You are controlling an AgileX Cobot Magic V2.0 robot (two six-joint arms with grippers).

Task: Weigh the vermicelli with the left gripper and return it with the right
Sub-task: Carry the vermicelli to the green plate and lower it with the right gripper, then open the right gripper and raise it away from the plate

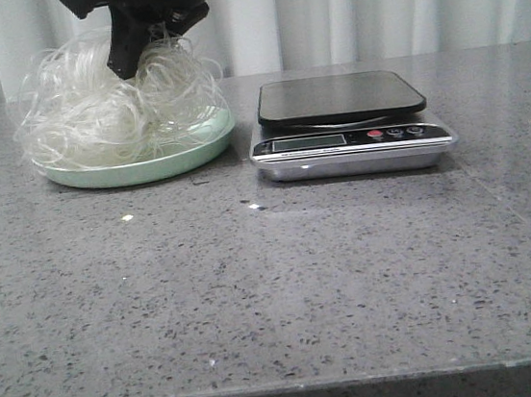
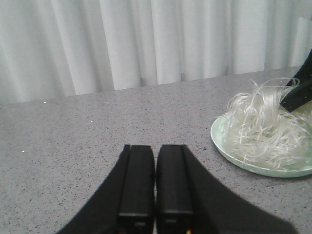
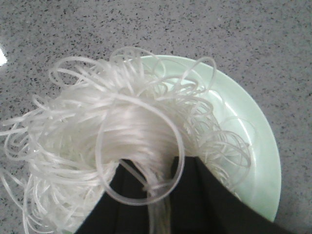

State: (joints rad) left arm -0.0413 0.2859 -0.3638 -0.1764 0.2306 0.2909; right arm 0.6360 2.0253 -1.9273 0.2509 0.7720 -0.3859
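On one plate [image 1: 197, 152], right fingers [image 3: 146, 187] clamp one vermicelli bundle [image 1: 104, 107] (left fingers [image 2: 155, 187] together).

The vermicelli [image 1: 109, 106] is a loose, tangled nest of pale translucent white strands, heaped on a shallow mint-green plate [image 1: 197, 151] near the far left of the tabletop, with loops spilling out over the plate's left rim. The scale [image 1: 349, 128] sits just beside the plate on its right, near the far edge: a silver body with a bare black weighing platform, a small display and a red button among dark ones on its front face.
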